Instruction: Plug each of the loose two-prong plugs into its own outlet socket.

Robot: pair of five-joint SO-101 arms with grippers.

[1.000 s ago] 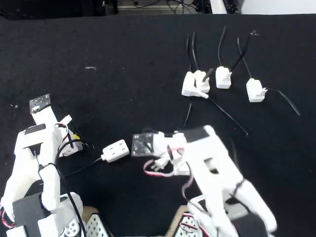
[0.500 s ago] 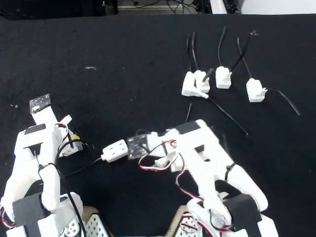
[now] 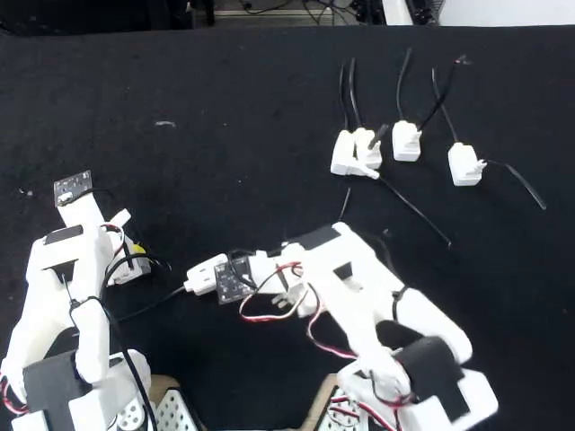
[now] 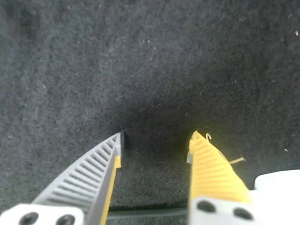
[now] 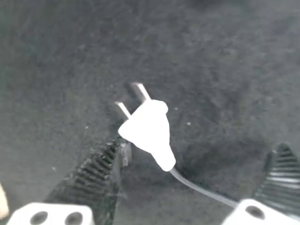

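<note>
**Plug not yet picked up, nothing seen seated**

The right hand (image 5: 200,147) hangs low over the black counter (image 3: 225,135) with its fingers wide apart and clamped on nothing. A white two-prong plug (image 5: 147,129) lies flat on the counter between those fingers, close against one fingertip and well apart from the other. Its prongs are bare and point away from the hand, and its cord (image 5: 201,190) trails back under the hand. The plug is in no socket.

In the high view the right arm stretches over a white block (image 3: 202,271) lying just under its wrist. I take this for the same plug, though the arm covers too much of it to be sure. A cluster of white corded pieces (image 3: 406,141) lies far beyond the right hand. Whether any of them is already mated, I cannot tell.

The left hand (image 4: 156,137) sits with its fingers apart over bare counter, with nothing between them.

By my judgement the task is at its start. The grasp, the carry to a socket and the insertion are all left to do for this plug, and likely for the others too.
</note>
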